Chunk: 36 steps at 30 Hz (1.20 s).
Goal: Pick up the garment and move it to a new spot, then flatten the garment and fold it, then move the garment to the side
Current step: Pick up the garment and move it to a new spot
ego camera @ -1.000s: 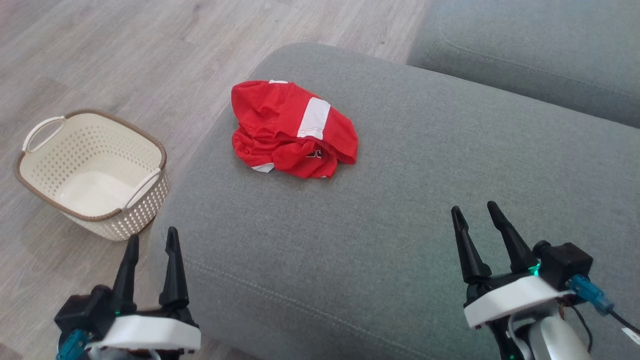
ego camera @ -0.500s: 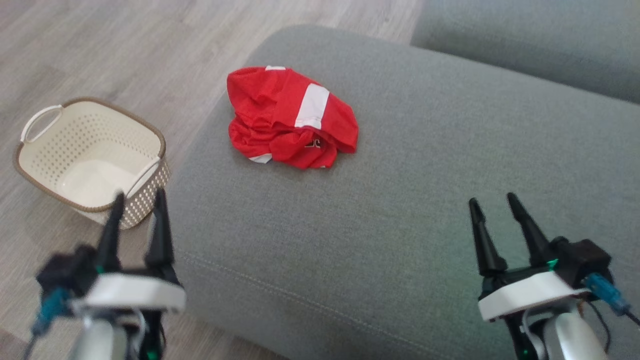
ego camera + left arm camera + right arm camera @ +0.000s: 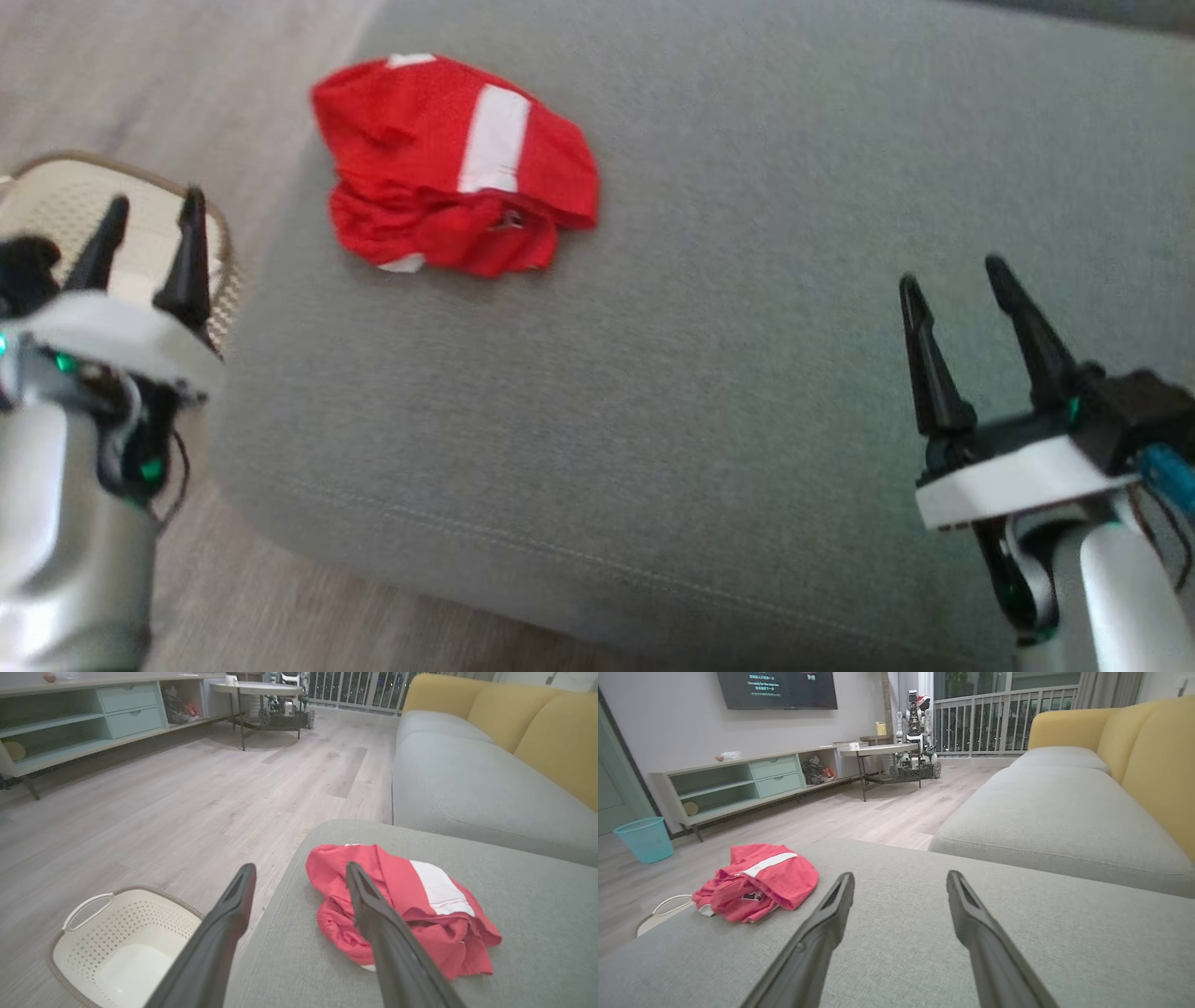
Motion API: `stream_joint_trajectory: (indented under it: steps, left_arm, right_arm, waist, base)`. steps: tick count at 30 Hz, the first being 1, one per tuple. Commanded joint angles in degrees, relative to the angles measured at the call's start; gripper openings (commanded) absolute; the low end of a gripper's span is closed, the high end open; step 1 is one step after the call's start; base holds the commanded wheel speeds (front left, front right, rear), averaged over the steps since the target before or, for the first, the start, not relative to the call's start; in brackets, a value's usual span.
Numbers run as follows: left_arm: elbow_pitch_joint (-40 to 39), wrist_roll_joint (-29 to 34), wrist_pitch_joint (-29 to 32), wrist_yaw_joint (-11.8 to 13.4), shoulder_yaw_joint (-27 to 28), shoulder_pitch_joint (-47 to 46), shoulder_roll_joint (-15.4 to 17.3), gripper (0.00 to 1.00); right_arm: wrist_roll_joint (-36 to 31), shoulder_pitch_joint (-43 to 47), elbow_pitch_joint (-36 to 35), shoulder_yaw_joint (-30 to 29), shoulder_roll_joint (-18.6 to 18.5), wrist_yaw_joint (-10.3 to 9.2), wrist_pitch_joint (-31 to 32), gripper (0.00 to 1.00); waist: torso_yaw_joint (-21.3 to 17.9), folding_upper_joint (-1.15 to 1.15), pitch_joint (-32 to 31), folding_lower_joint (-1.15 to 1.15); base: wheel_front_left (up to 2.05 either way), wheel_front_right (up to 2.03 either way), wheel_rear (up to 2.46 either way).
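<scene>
Right now the red-and-white garment (image 3: 448, 168) lies crumpled on the grey cushion (image 3: 709, 392), toward eleven o'clock in the head view and close to the cushion's left edge. Both tools are empty, jaws spread wide. The left tool (image 3: 155, 198) hangs at nine o'clock, off the cushion and above the basket (image 3: 154, 919). The right tool (image 3: 952, 273) hovers at four o'clock, well apart from the cloth.

The step in hand looks like the first pick-up. To do it well, I'd send the left tool toward two o'clock, bring it down on a raised fold near the white stripe, and pinch several layers so the bundle lifts whole.

Nothing lies between either tool and the garment. The basket stands on the floor (image 3: 140, 812) just beside the cushion's edge, so a low sweep of the left arm could knock it.
</scene>
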Motion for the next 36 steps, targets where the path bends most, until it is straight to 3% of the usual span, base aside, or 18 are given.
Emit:
stream_joint_trajectory:
  steps: [1,11,22,32,36]
  left_arm:
    - [0.29,-1.11,0.94,-0.29,0.86,-5.74,3.79,1.0]
    - [10.56,-11.9,7.58,-0.39,-8.52,-18.19,8.15,1.0]
    - [22.72,-25.59,12.21,-0.4,-15.33,-28.24,9.12,1.0]
    - [32.54,-30.75,16.65,-0.4,-18.39,-34.3,9.63,1.0]
    - [33.62,-34.02,21.39,-0.4,-19.72,-35.08,8.52,1.0]
  right_arm:
    - [-0.65,-2.87,-3.75,1.86,-0.37,-0.02,0.92,1.0]
    - [-1.16,-5.58,-10.05,4.74,-0.37,-0.02,4.15,1.0]
    - [-1.14,-7.42,-13.37,6.05,-0.37,-0.02,4.58,1.0]
    - [-0.65,-7.97,-13.77,5.91,-0.37,-0.02,3.71,1.0]
    - [-0.52,-8.39,-13.69,5.73,-0.37,-0.02,3.48,1.0]
  waist:
    - [-4.17,0.0,4.51,0.0]
    - [-8.82,0.0,9.22,0.0]
    - [-12.73,0.0,13.45,0.0]
    - [-14.44,0.0,15.82,0.0]
    - [-14.46,0.0,16.31,0.0]
  base:
    - [0.0,0.0,0.0]
    - [0.0,0.0,0.0]
    - [0.0,0.0,0.0]
    - [0.0,0.0,0.0]
    - [0.0,0.0,0.0]
